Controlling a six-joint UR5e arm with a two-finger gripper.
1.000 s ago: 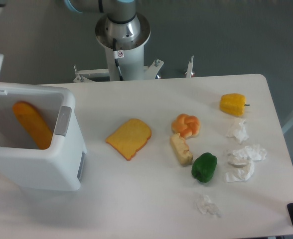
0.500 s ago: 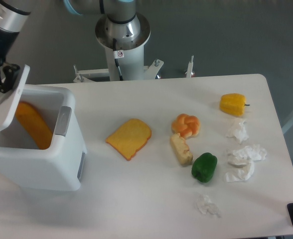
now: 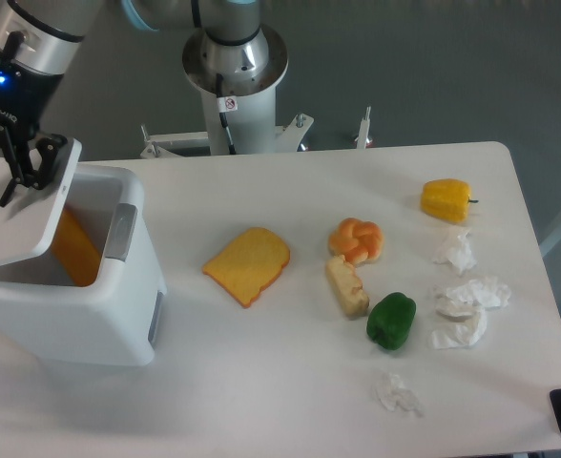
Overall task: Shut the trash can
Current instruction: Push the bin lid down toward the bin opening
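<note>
The trash can [image 3: 90, 305] is a large boxy white bin at the table's left edge, with a grey latch [image 3: 120, 232] on its right rim. Its white lid [image 3: 13, 215] is tilted halfway down over the opening, hinged at the far left. My gripper [image 3: 28, 170] comes in from the upper left, with its black fingers resting on the lid's raised right edge. The fingers are spread apart with nothing between them. An orange item [image 3: 75, 256] shows inside the bin under the lid.
On the table right of the bin lie a slice of toast [image 3: 248, 264], a bun [image 3: 357, 239], a beige piece [image 3: 346, 287], a green pepper [image 3: 392, 320], a yellow pepper [image 3: 446, 199] and several crumpled tissues [image 3: 467, 310]. The arm's base [image 3: 235, 72] stands behind the table.
The arm came into view from the upper left and moved right and down against the lid. The lid has swung from upright to about halfway over the opening.
</note>
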